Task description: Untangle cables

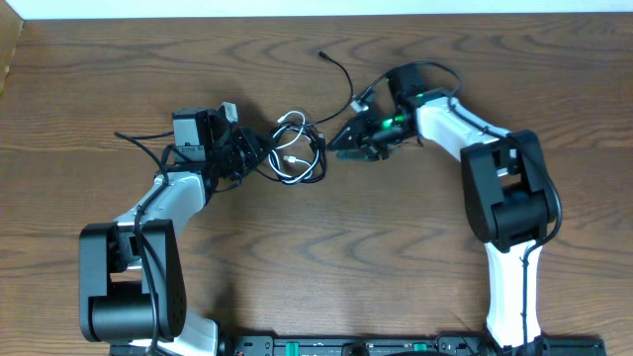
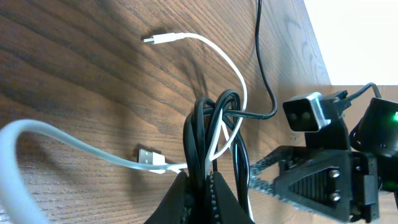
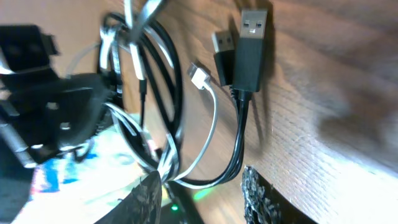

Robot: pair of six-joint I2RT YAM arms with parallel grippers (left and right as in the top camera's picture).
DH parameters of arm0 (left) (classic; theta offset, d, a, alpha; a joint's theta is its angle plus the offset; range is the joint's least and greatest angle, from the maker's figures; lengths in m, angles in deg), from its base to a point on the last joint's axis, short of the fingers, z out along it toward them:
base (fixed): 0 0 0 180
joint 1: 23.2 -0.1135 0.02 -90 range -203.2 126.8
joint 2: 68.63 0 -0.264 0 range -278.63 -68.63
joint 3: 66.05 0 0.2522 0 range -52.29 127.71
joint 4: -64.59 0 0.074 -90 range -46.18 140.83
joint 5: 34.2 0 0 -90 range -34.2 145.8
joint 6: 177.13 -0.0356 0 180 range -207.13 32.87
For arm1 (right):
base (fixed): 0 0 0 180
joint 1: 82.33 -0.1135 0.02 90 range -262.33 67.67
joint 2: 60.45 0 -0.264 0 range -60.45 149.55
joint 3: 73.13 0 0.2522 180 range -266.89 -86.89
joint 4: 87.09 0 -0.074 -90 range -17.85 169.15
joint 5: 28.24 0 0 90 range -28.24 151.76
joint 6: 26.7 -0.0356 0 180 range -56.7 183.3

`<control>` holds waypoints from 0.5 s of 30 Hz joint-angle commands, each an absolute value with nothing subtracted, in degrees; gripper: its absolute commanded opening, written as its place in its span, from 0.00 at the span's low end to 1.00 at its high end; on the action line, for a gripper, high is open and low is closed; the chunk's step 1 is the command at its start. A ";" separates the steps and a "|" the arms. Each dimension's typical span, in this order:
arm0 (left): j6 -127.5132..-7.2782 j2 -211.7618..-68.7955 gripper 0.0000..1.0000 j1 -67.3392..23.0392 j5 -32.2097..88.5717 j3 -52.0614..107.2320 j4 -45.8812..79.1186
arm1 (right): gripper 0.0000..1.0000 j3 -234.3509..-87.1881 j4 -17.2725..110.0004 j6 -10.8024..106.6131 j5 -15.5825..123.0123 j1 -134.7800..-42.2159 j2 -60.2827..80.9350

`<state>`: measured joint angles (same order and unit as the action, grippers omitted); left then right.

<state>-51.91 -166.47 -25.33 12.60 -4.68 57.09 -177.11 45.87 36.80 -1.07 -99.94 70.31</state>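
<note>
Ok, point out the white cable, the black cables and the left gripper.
white cable (image 2: 165,38): left wrist view, its plug end.
black cables (image 2: 194,137): left wrist view, the looped bundle.
left gripper (image 2: 199,184): left wrist view, between its clamped fingertips.

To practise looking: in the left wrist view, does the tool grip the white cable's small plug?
No, the small plug lies free on the table; the left tool pinches black cables.

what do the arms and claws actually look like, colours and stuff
The left arm and right arm have white link shells between bulky black joints, with thick black cables alongside. The left claw and right claw are black with ribbed, wedge-shaped fingers. The right wrist carries a small grey camera box and a green light.
</note>
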 commanded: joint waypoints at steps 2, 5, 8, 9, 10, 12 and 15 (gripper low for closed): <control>-53.02 -166.96 0.08 -25.16 11.90 -4.81 57.33 | 0.39 -177.11 45.72 37.55 -6.36 -100.92 68.45; -53.02 -166.96 0.07 -25.16 11.90 -4.81 57.37 | 0.40 -177.11 46.22 35.93 -6.34 -102.26 68.45; -53.02 -166.96 0.07 -25.16 11.90 -4.81 57.37 | 0.37 -177.11 47.36 32.26 -6.32 -103.44 68.45; -53.02 -166.96 0.07 -25.16 11.90 -4.81 57.37 | 0.36 -177.11 47.99 30.88 -6.29 -103.85 68.45; -53.02 -166.96 0.08 -25.16 11.90 -4.81 57.37 | 0.34 -177.11 48.58 29.94 -6.23 -104.22 68.45; -53.02 -166.96 0.08 -25.16 11.88 -4.81 57.37 | 0.32 -177.11 49.76 28.67 -5.55 -105.08 68.45; -53.00 -166.96 0.07 -25.16 11.88 -4.81 57.37 | 0.31 -177.11 50.24 26.81 -2.01 -106.32 68.45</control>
<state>-52.46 -166.47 -25.33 12.60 -4.68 57.15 -177.11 50.09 30.31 -3.67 -105.32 70.31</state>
